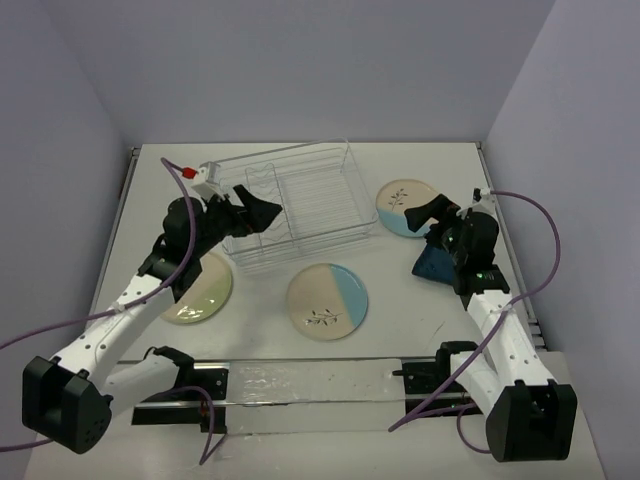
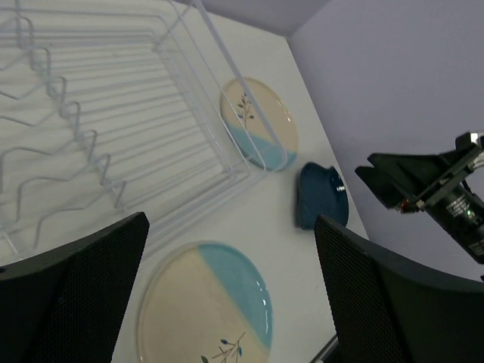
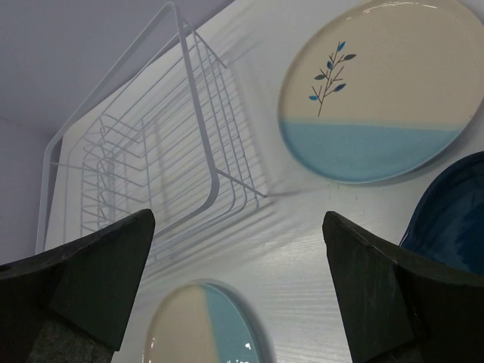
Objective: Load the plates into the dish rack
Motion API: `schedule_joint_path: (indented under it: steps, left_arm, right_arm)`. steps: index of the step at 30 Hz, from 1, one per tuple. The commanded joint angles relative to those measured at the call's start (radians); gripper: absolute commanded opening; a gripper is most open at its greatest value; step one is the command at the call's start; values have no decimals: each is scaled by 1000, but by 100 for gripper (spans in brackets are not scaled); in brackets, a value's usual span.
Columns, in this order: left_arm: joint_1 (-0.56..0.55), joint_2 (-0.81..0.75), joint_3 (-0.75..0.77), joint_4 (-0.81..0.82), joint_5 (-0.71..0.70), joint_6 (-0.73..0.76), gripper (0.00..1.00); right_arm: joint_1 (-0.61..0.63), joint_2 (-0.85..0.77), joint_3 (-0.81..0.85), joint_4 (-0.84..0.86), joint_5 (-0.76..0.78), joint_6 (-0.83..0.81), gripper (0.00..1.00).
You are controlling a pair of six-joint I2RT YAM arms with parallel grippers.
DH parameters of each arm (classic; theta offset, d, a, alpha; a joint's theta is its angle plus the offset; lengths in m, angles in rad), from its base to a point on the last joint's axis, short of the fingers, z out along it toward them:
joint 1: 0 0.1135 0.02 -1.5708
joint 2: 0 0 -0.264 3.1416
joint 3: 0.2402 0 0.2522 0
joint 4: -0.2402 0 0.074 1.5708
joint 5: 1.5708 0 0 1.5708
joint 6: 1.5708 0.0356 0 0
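Note:
The silver wire dish rack stands at the back centre with no plate in it. A cream and light-blue sprig plate lies flat to its right. A second one lies in front of the rack. The cream and pale-green plate lies at the left, partly under my left arm. The dark blue bowl or cup lies at the right, partly under my right arm. My left gripper is open and empty over the rack's left front. My right gripper is open and empty over the right sprig plate's near edge.
The left wrist view shows the rack, both sprig plates, the dark blue bowl or cup and my right arm. The right wrist view shows the rack, two plates and the dark blue bowl or cup. Walls enclose the table.

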Motion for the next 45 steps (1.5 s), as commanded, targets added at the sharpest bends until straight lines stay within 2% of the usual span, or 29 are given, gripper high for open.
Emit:
schedule_joint_path:
  steps: [1, 4, 7, 13, 17, 22, 33, 37, 41, 45]
  left_arm:
    - [-115, -5, 8, -28, 3, 33, 99]
    - [-237, -39, -22, -74, -95, 49, 99]
    - [-340, -58, -82, -91, -103, 30, 99]
    - [-401, -24, -236, -99, -115, -41, 99]
    - [-432, 31, -300, -102, -66, -109, 96]
    - [-486, 114, -322, -150, -96, -178, 90]
    - [-486, 221, -289, -238, -289, -283, 49]
    - [-484, 270, -284, -207, -290, -276, 37]
    - [-484, 338, -259, -216, -274, -267, 17]
    - [-484, 348, -257, -223, -264, -265, 3]
  right_arm:
    - [8, -40, -8, 10, 0, -2, 100]
    - [21, -54, -14, 15, -33, -7, 100]
    - [65, -70, -29, 9, -18, -19, 100]
    - [202, -68, -20, -83, 80, -36, 100]
    - [270, -71, -57, -135, 68, -38, 100]
    - [337, -17, -126, -148, 27, -36, 100]
    - [420, 178, -128, -132, -16, -54, 100]
    - [427, 231, -139, -98, -38, -54, 100]
    - [435, 295, -140, -50, -86, -59, 99]
    - [459, 392, -138, -22, -113, -59, 98]
